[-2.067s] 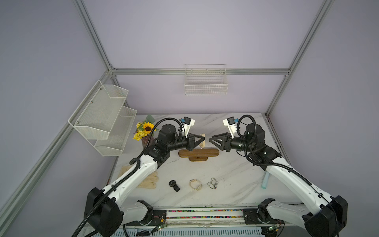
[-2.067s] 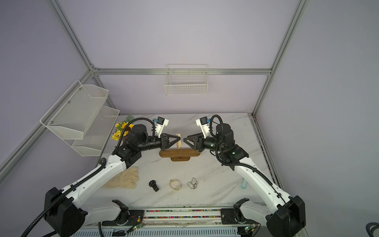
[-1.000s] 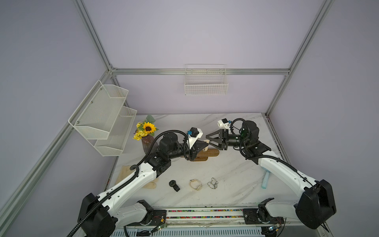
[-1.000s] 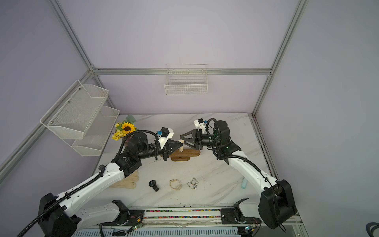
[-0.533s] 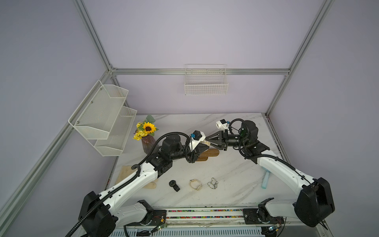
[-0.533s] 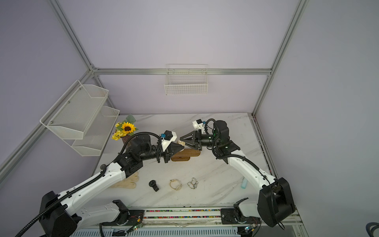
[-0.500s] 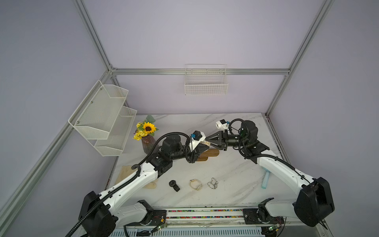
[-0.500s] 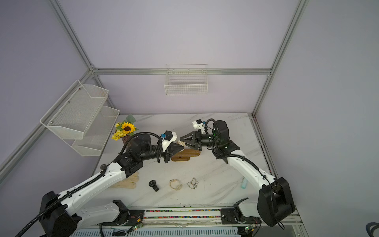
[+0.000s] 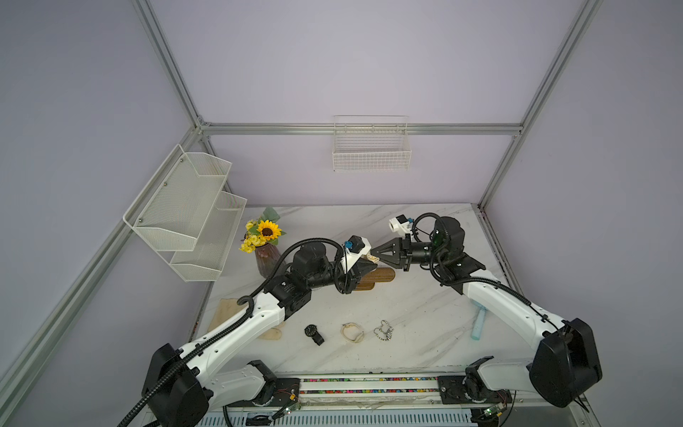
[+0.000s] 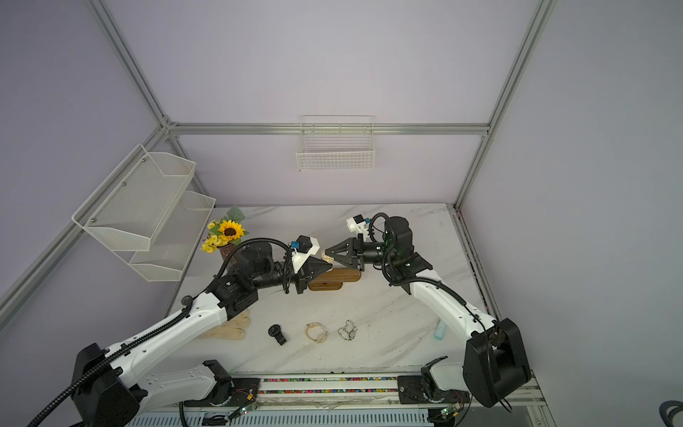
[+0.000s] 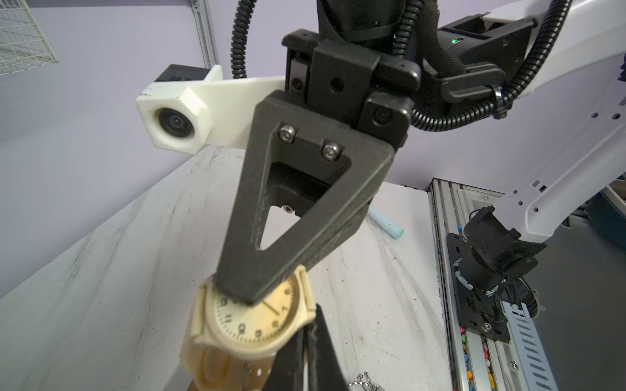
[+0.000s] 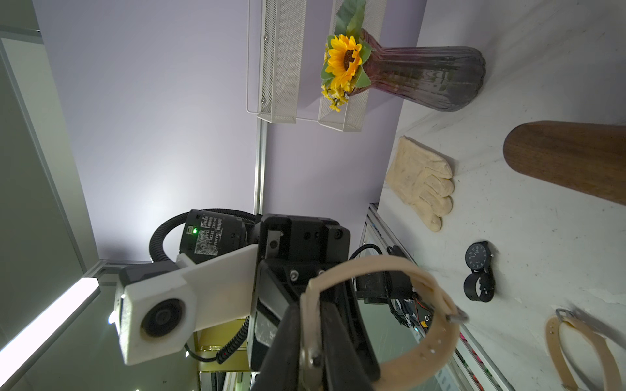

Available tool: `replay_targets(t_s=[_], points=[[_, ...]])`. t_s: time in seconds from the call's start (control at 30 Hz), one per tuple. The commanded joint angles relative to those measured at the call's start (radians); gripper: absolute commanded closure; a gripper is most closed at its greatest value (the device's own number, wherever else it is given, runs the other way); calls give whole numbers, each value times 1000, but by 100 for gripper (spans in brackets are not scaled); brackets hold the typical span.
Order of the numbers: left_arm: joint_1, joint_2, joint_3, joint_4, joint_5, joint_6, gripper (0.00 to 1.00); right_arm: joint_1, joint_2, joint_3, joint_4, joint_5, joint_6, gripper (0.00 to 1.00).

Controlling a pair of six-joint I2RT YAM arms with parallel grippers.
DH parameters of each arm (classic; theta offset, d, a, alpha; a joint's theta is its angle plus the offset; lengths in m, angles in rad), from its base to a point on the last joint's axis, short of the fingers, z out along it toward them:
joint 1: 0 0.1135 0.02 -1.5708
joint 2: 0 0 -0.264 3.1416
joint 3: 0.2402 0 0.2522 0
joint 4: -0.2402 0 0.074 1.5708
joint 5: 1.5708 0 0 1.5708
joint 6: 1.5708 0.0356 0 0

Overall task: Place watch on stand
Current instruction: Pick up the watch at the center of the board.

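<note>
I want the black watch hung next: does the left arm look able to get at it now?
Probably not yet: the left gripper is shut on the cream watch. The black watch itself lies uncovered.

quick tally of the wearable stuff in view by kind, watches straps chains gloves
watches: 2 (cream watch, black watch)
beige strap loop: 1
bead chain: 1
glove: 1
total: 5

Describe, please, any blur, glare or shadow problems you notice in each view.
In both top views the light is even, with faint shadows on the table. In the left wrist view the cream watch, near the lens, looks slightly soft. In the right wrist view a light strip glares.
</note>
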Motion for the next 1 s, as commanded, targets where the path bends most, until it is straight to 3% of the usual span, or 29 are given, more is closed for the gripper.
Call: replay_targets(t_s=[0.0,0.1,0.17,0.5,0.8,0.97], points=[[-5,-5,-23,-1,1,15,99,-9,-29,17,37,-2,-10,86],[-5,-4,-23,1,-2,-9,68,-9,-42,13,37,13,-32,86],[-4,-5,-27,8,6,-26,62,-9,-49,12,37,28,-50,86],[-3,-70,-51,37,27,-90,59,-19,-36,-23,59,61,-127,88],[21,-262,-167,106,-283,-173,41,-151,-49,-161,60,9,-292,90],[108,-229,-154,73,-283,-299,40,-257,-47,-254,65,-22,-347,92]])
